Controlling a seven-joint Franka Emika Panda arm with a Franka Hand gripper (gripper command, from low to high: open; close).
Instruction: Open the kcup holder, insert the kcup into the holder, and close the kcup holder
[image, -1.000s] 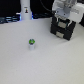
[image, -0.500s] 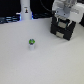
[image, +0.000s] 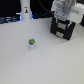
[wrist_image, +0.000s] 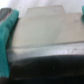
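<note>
Black drawer box sits at two o'clock with my claw lower over its top than a second ago, fingers apart; the green-topped pod waits untouched mid-table; opening comes first, I judge.

Pale tabletop, dark backdrop

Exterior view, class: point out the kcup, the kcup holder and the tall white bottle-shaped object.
kcup (image: 32, 43), exterior view, on its green top.
kcup holder (image: 63, 30), exterior view, on its black drawer front.
white bottle-shaped object (image: 25, 12), exterior view, on its body.
</note>
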